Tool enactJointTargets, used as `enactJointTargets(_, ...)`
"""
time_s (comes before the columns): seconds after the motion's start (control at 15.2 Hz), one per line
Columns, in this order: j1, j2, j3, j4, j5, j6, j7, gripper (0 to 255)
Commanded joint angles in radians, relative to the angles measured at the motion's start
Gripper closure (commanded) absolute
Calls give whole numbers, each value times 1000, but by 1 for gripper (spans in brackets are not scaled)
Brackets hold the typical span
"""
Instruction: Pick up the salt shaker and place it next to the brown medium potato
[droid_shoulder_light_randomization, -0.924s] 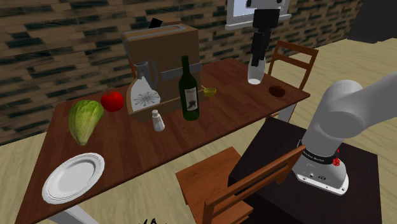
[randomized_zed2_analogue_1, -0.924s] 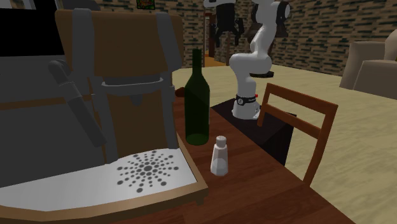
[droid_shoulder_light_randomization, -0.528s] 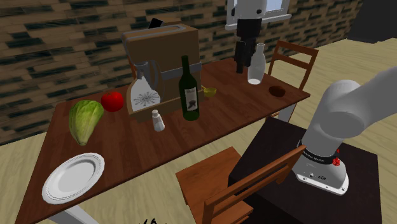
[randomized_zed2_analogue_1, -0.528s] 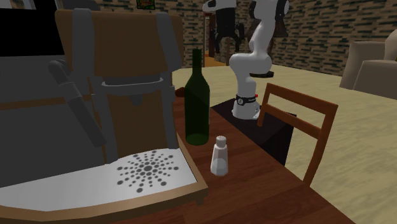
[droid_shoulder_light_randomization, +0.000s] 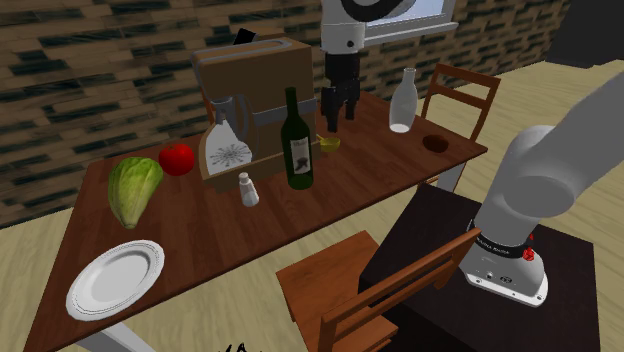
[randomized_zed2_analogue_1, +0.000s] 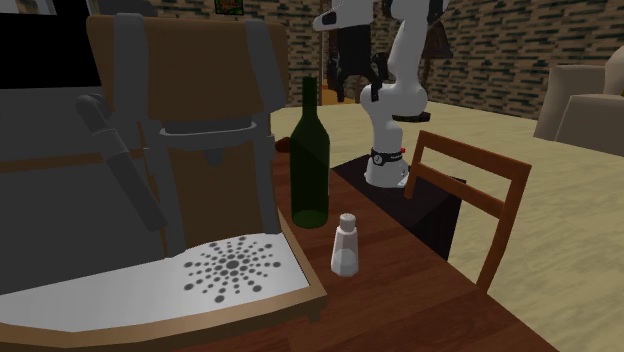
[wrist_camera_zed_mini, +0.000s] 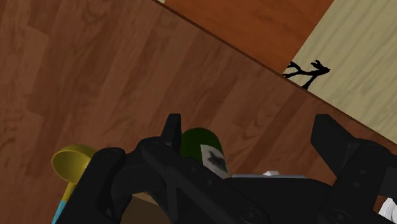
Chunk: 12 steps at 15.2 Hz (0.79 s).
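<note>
The small white salt shaker (droid_shoulder_light_randomization: 247, 189) stands upright on the bench (droid_shoulder_light_randomization: 200, 245) near the green bottle (droid_shoulder_light_randomization: 298, 140), well apart from the spread, empty claw (droid_shoulder_light_randomization: 340, 108), and looks light, stiff and smooth (probably slippery and easily toppled), so pinch its wider body below the cap.

table (droid_shoulder_light_randomization: 210, 225): grained wood, slight sheen | wine bottle (droid_shoulder_light_randomization: 297, 140): glossy green glass | salt shaker (droid_shoulder_light_randomization: 247, 189): smooth white

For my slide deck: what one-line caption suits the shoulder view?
Open gripper hovers over the table near the green bottle; the white salt shaker stands untouched.
</note>
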Motion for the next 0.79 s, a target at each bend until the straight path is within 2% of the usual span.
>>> enactJointTargets(0.0, 1, 83, 21, 47, -4, 34, 25, 0)
enactJointTargets(0.4, 13, 319, 77, 204, -38, 102, 116, 0)
enactJointTargets(0.73, 37, 524, 106, 372, -90, 126, 196, 0)
